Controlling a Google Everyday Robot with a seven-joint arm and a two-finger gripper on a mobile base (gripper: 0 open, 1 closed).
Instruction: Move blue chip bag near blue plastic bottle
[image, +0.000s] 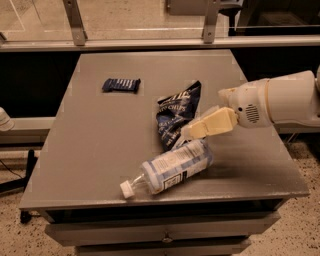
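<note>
The blue chip bag, crumpled dark navy foil with white lettering, lies on the grey table right of centre. Its lower end touches the blue plastic bottle, which lies on its side near the front edge with its white cap pointing front-left. My gripper reaches in from the right on a white arm. Its cream fingers sit just right of the bag's lower end and just above the bottle's base. The gripper looks open and holds nothing.
A small flat dark-blue candy bar lies at the table's back left. A metal rail with posts runs behind the table. Drawers sit under the front edge.
</note>
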